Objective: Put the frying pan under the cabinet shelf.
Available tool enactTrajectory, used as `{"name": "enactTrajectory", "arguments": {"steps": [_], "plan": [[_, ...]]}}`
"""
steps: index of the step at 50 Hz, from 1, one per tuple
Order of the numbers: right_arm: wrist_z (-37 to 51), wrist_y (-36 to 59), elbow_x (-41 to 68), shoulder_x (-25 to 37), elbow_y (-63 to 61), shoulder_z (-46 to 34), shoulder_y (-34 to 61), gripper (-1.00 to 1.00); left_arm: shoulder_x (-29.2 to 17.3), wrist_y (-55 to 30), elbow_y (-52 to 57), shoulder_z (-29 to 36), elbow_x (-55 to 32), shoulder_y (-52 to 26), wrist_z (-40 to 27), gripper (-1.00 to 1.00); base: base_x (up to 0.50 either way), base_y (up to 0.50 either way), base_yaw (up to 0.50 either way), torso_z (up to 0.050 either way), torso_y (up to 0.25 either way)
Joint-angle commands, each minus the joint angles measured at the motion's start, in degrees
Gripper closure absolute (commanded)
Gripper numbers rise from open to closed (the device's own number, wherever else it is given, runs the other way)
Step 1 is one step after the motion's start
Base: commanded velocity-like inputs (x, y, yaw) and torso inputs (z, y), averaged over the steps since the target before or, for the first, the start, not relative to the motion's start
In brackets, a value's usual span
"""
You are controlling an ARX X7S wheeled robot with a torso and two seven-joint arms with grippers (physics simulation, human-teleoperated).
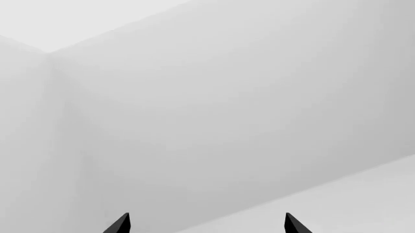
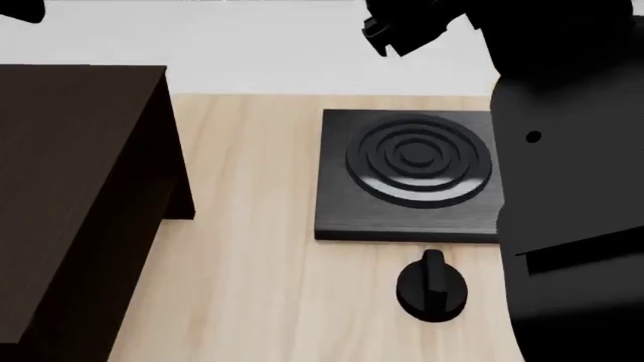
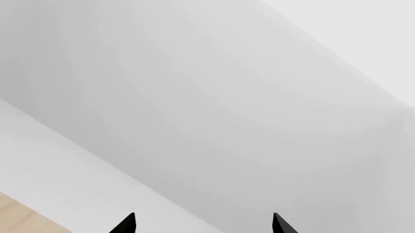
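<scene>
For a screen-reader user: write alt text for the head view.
A square black plate with raised concentric rings lies on a pale wooden table, a round black knob in front of it. A large dark brown wooden cabinet fills the left; a black robot arm covers the right.

Sq. black plate (image 2: 408, 177) + black knob (image 2: 433, 289) on wood table (image 2: 256, 249)

A simulated kitchen is being shown: a square black hob plate (image 2: 408, 175) is being seen on a pale wooden counter (image 2: 252, 264), with its knob (image 2: 433, 288) just before it.
</scene>
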Motion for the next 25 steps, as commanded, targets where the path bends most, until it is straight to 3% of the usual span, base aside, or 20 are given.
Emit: {"name": "enactTrajectory", "arguments": {"steps": [1, 25], "plan": [[-0.1, 0.3, 0.3, 0.1, -0.3, -0.1, 0.0, -1.00, 0.0, -0.2, 0.1, -0.1, -0.4, -0.4, -0.2, -1.00, 0.50, 0.00, 0.00, 0.000, 0.000], [-0.3, 0.6, 0.9, 0.6, -1.2, 0.4, -0.8, -1.00, 0.3, -0.5, 0.4, -0.4, -1.4, -1.2, -0.5, -1.00, 0.50, 0.00, 0.00, 0.000, 0.001]]}}
